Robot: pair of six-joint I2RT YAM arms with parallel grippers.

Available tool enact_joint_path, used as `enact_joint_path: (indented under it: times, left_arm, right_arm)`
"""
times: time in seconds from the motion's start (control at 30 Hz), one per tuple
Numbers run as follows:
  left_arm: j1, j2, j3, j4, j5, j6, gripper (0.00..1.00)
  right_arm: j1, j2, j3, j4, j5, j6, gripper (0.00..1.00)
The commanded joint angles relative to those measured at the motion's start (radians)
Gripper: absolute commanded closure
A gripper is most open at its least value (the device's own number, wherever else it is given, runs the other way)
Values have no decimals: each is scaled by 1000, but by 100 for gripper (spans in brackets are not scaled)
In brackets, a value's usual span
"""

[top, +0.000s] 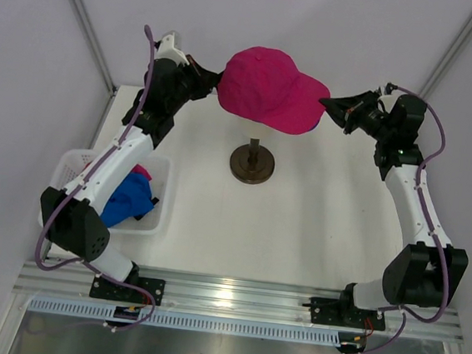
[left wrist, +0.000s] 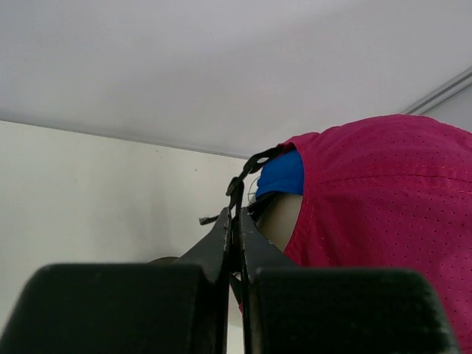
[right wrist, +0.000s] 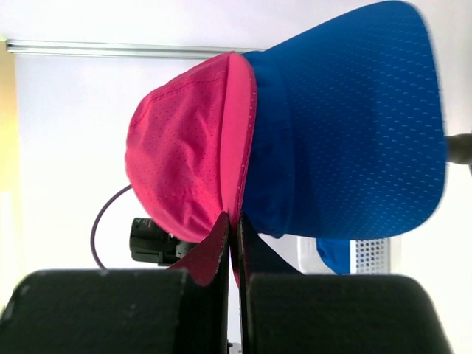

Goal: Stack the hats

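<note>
L: left end effector clenched on magenta cap rear strap, R: right end effector clenched on brim. We hold it spread to seat over blue cap.

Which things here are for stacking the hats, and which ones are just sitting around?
For the job:
- pink cap, pinched by the left gripper and the right gripper
- blue cap underneath it
- blue hat waiting in the basket

Just there:
- white basket
- dark round stand
- table
</note>
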Motion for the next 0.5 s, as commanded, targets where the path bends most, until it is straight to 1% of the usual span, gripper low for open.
enact_joint_path:
  times: [0.0,0.17,0.33,0.4,0.47]
  left_arm:
    - [-3,-33,-39,-37,-76,52,99]
    - [-14,-35,-67,-44,-121,75,99]
    - [-14,-53,-103,-37,-147,89,99]
    - [-15,-63,-119,-33,-147,98,99]
    - [-15,-70,-128,-27,-150,105,99]
  right_arm:
    - [-51,45,69,-139,4,-119,100]
    - [-58,105,100,-209,-19,-216,100]
    - [-57,161,113,-232,-31,-283,100]
    - [-57,177,155,-295,-25,-344,100]
    - [-57,197,179,-330,-25,-369,100]
